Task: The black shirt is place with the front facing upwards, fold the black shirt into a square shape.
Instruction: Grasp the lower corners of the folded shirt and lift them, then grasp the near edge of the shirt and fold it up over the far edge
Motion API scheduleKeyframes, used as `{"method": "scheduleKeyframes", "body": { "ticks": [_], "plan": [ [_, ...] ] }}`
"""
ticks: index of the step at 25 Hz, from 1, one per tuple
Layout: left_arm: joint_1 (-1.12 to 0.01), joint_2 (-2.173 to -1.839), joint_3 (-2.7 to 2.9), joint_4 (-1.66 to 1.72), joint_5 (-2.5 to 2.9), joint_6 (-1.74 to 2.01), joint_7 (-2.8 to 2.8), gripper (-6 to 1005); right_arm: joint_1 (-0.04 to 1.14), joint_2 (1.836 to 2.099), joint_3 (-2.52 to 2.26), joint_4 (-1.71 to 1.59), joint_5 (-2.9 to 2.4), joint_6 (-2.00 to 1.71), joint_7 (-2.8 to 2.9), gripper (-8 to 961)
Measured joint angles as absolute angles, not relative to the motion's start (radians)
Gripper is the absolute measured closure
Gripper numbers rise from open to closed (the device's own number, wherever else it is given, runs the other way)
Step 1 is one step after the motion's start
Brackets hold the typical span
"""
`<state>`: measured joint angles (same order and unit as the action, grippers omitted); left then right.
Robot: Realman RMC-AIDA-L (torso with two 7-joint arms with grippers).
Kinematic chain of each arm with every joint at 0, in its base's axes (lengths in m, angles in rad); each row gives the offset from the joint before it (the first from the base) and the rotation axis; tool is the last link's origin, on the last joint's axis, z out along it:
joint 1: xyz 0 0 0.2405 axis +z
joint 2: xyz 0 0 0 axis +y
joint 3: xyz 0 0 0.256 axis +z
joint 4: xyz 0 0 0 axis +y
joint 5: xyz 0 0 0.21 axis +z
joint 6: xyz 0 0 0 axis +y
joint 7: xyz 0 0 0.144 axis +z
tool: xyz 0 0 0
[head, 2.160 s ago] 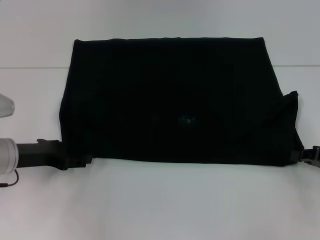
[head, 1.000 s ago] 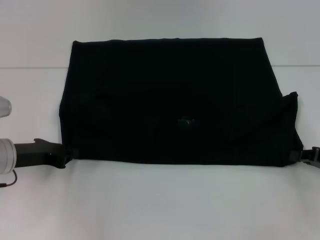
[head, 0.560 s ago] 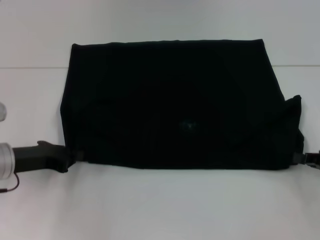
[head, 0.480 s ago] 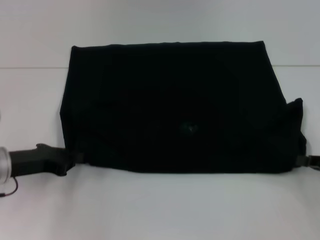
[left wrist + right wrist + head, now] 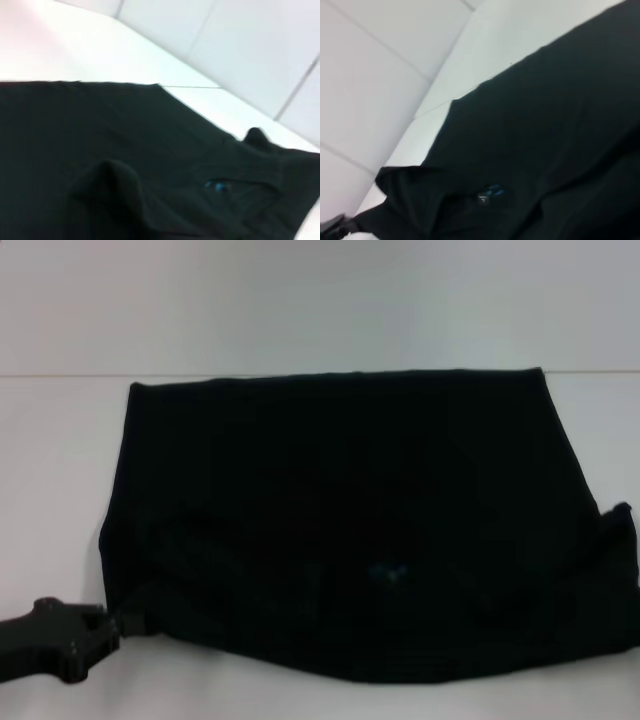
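Note:
The black shirt (image 5: 350, 520) lies folded into a wide band on the white table, its small blue neck label (image 5: 385, 573) facing up near the front edge. My left gripper (image 5: 118, 621) is at the shirt's near left corner, shut on the cloth. The shirt's right end stands up in a small peak (image 5: 622, 515) at the picture's edge; my right gripper is out of view there. The left wrist view shows the shirt (image 5: 125, 150) with a raised fold close by and the label (image 5: 217, 186). The right wrist view shows the shirt (image 5: 545, 130) and the label (image 5: 492, 191).
The white table (image 5: 300, 695) shows as a narrow strip in front of the shirt and to its left (image 5: 50, 470). Behind the shirt the table goes on past a thin seam.
The whole shirt has slid toward me across the table, its far edge dropping back to the table's seam. My left gripper has drawn back with the near left corner; the right gripper has left the picture.

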<state>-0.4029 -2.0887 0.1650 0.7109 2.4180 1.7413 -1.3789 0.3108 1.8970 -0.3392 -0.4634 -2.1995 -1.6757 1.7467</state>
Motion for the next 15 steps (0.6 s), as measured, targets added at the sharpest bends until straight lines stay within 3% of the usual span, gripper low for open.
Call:
{"method": "scheduleKeyframes", "body": {
  "ticks": [15],
  "plan": [
    [-0.388, -2.058, 0.032, 0.747, 2.417, 2.000, -1.328, 986, 0.303, 1.871, -0.336, -0.465, -2.201, -1.913, 1.524, 954]
  ]
}}
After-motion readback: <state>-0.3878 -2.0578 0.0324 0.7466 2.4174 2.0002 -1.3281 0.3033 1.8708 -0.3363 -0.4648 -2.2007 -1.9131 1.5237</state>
